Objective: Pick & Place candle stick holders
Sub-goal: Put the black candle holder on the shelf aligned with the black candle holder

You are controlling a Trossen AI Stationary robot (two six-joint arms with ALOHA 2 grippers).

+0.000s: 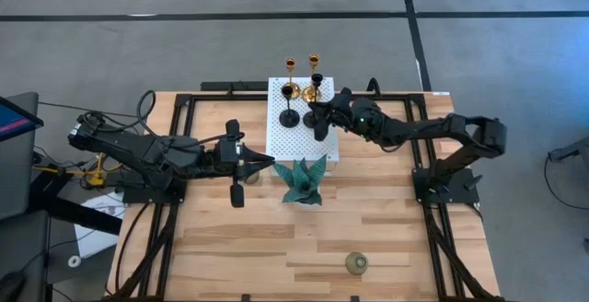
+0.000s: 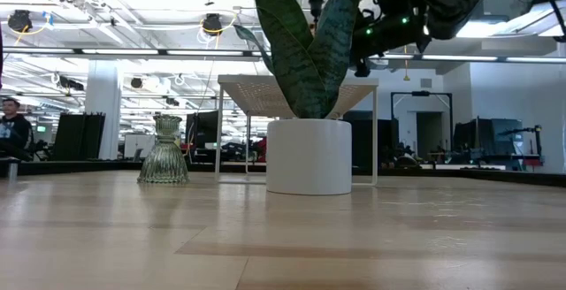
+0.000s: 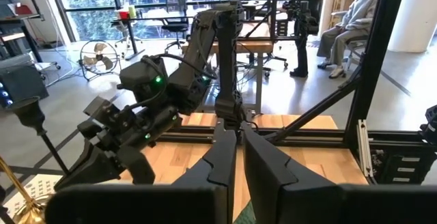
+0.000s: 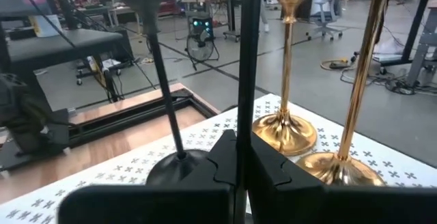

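On the white perforated platform (image 1: 276,141) stand two slim gold holders (image 1: 291,67) (image 1: 314,63) and one black holder (image 1: 288,107) on its round base (image 4: 179,166). My right gripper (image 1: 318,116) reaches in level over the platform and is shut on the second black holder (image 1: 316,81). My left gripper (image 1: 269,159) is shut and empty, just left of the teal spiky ornament (image 1: 302,180). One squat grey-green glassy holder (image 1: 356,263) stands on its base near the table's front edge. The second glassy holder is by my left gripper. My right gripper pinches the black holder's thin stem (image 4: 247,80) between its two fingers (image 4: 273,173). The fingers come level from the table's right and lie across the stem. The stem stands upright. Its base rests on the platform.
The two gold holders (image 4: 283,125) (image 4: 341,162) stand close beyond the held stem, toward the far edge. The ornament's white pot (image 2: 309,156) sits in front of the platform. Bare wood lies between the pot and the table's front edge. People sit in the room behind.
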